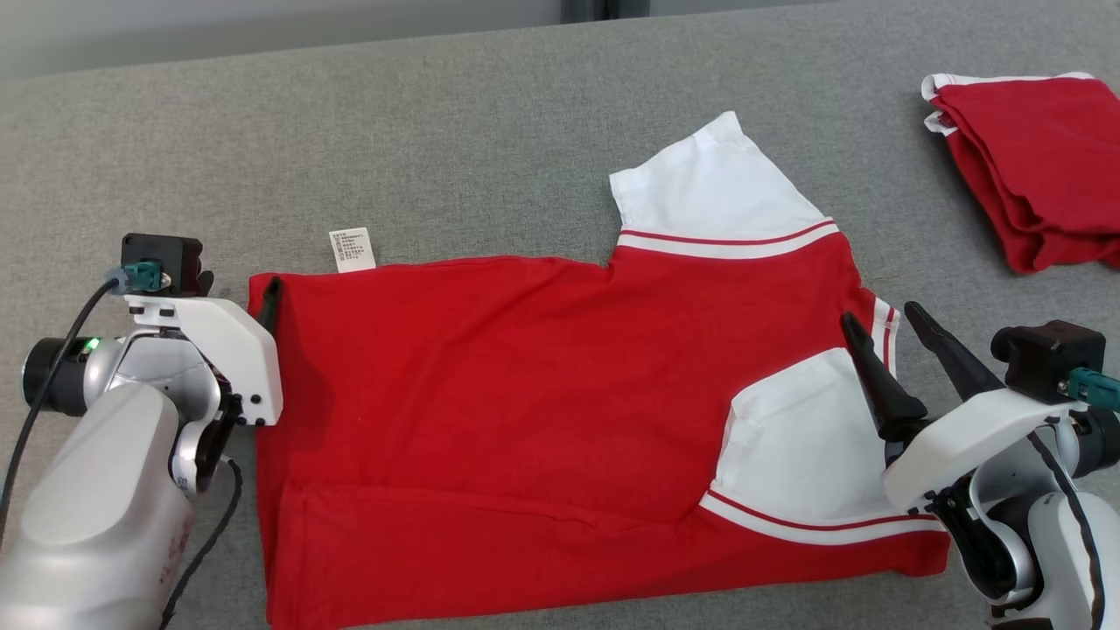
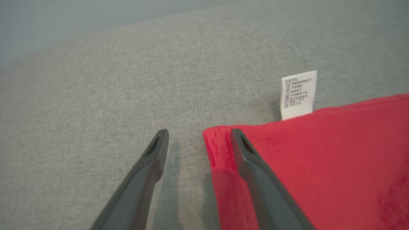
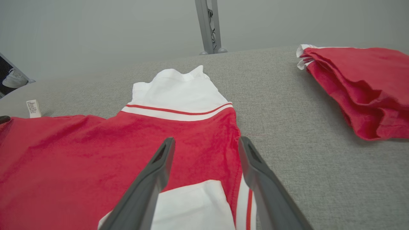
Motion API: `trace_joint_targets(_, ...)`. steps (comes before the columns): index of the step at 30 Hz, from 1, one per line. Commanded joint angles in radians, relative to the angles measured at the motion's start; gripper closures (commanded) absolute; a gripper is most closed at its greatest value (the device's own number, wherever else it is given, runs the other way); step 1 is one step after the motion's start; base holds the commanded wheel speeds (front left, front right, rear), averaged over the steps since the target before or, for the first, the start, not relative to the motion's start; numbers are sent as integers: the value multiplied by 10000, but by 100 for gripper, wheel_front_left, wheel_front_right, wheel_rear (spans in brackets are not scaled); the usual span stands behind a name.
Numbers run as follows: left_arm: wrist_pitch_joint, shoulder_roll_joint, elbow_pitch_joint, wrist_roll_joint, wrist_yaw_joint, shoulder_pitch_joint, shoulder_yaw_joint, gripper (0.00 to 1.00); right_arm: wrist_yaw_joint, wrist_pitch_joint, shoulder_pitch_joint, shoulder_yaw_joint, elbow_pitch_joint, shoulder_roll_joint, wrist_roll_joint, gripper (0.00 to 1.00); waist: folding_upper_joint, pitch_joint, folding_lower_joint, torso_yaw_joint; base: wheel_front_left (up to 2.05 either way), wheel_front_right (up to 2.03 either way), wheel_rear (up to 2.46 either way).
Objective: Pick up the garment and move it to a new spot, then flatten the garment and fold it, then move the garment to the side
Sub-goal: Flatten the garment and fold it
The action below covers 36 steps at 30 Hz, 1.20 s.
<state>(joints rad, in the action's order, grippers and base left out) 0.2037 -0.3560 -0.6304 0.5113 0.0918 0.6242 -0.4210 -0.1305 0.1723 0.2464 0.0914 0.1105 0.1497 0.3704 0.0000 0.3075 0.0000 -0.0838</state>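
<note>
**Shirt lay flat, both grippers open at its ends**

The red shirt [image 1: 525, 394] lay spread on the grey table [image 1: 437, 131]. Its far sleeve [image 1: 713, 188] pointed away, and its near sleeve [image 1: 805, 437] was folded onto the body. The left gripper [image 2: 198, 131] stood with fingers apart at the hem corner, one over cloth and one over bare table, near the label [image 2: 298, 94]. The right gripper [image 1: 879, 313] was likewise spread at the opposite edge, holding nothing. A folded pile [image 1: 1032, 166] lay well apart.
</note>
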Motion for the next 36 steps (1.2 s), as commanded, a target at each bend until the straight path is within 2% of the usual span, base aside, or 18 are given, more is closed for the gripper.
trace_joint_targets(1, -13, -70, -168, -90, -93, 229, -10, 0, -5, -58, 125, 15, 18, 86, 51, 0, 0, 72, 0, -28, 0, 0, 0)
trace_joint_targets(16, -52, 259, -1580, -410, -775, 998, -814, 0, -5, -12, 373, 358, 160, 303, 199, 0, 0, 177, 0, -129, 0, 0, 0)
trace_joint_targets(17, -66, 264, -1645, -439, -794, 1040, -845, 7, -5, -6, 392, 372, 167, 319, 209, 0, 0, 182, 0, -136, 0, 0, 0)
trace_joint_targets(19, -86, 274, -1764, -467, -814, 1103, -917, 53, -5, -3, 456, 402, 176, 337, 226, 0, 0, 193, 0, -149, 0, 0, 0)
trace_joint_targets(24, -179, 287, -2010, -473, -906, 1263, -997, 98, -5, -8, 521, 395, 218, 424, 273, 0, 0, 214, 0, -138, 0, 0, 0)
trace_joint_targets(25, -245, 309, -2046, -450, -941, 1285, -1002, 100, -5, 18, 566, 380, 231, 450, 294, 0, 0, 212, 0, -125, 0, 0, 0)
trace_joint_targets(32, -901, 445, -1935, -244, -995, 1320, -844, 100, -5, 194, 1279, 301, 478, 848, 86, 0, 0, 130, 0, 105, 0, 0, 0)
trace_joint_targets(36, -1592, 618, -1583, -73, -1008, 1100, -716, 100, -5, 424, 2213, 296, 997, 1203, -175, 0, 0, 96, 0, 433, 0, 0, 0)
